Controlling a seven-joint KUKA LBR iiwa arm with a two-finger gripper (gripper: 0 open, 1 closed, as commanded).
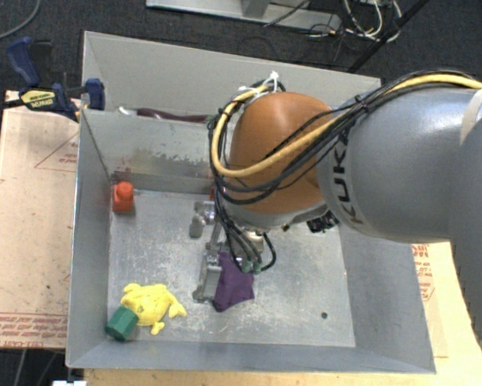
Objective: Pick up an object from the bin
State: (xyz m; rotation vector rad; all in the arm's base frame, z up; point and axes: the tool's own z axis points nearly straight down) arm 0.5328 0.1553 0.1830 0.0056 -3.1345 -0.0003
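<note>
Front-left corner's got a green block [120,324] and a yellow toy [152,304], then mid-bin the gripper [207,286] sits right against a purple floppy-looking thing [234,289], probably light and soft so pinch its bunched middle, can't tell how the jaws stand, bare bin floor [297,307] all round, orange block [123,198] way back left.

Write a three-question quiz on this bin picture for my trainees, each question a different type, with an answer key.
1. The piece lying right by the gripper is: A) orange B) purple C) green.
2. True or false: the orange block sits apart from the other things, near the bin's far left corner.
3. Fill in: beside the yellow toy, in the near left corner, lies a small ____ cylinder.
Key: 1 B; 2 true; 3 green.
</note>
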